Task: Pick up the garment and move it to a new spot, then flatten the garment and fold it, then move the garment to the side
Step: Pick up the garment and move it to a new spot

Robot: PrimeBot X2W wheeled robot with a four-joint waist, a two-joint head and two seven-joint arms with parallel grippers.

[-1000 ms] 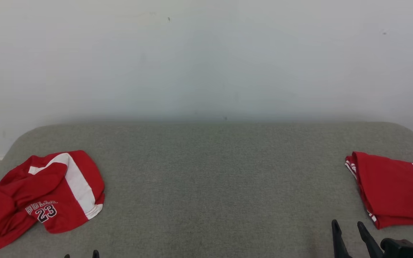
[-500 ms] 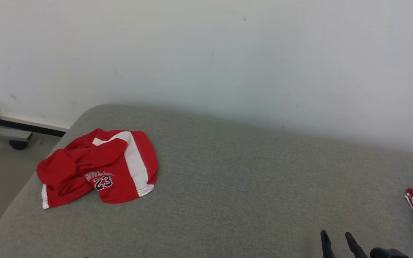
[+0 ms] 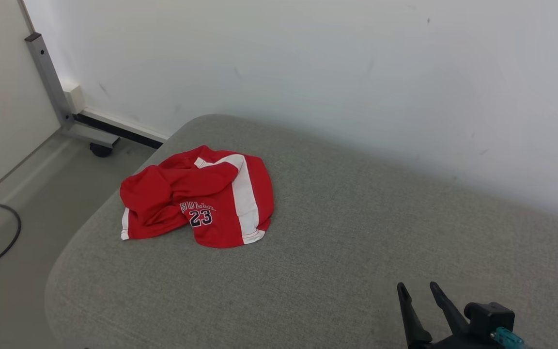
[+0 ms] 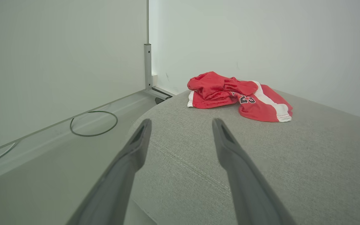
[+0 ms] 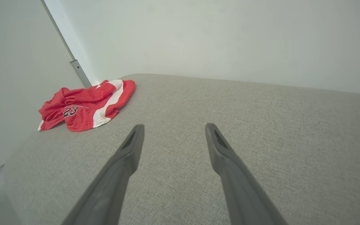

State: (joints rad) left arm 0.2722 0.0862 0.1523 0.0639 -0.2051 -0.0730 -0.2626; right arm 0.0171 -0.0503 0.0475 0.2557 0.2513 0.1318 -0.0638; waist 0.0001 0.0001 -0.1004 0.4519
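The garment (image 3: 201, 198) is a crumpled red piece with a white stripe and the number 23, lying near the left end of the grey cushioned surface (image 3: 337, 242). It also appears ahead in the left wrist view as the garment (image 4: 239, 95) and far left in the right wrist view as the garment (image 5: 86, 104). My right gripper (image 3: 418, 290) stands open at the lower right, well away from the garment, with nothing between its fingers. My left gripper (image 4: 181, 123) is open over the surface's left edge, short of the garment, holding nothing. The right gripper (image 5: 172, 127) hovers above bare cushion.
A white wall (image 3: 308, 63) runs behind the surface. Left of the surface the floor (image 3: 12, 194) drops away, with a grey metal post on a caster (image 3: 100, 149) and a black cable loop (image 3: 3, 242).
The head camera has swung to the left: the crumpled garment now sits nearer the middle of the view, and the folded red garment at the right has gone out of frame. Both grippers stay open.
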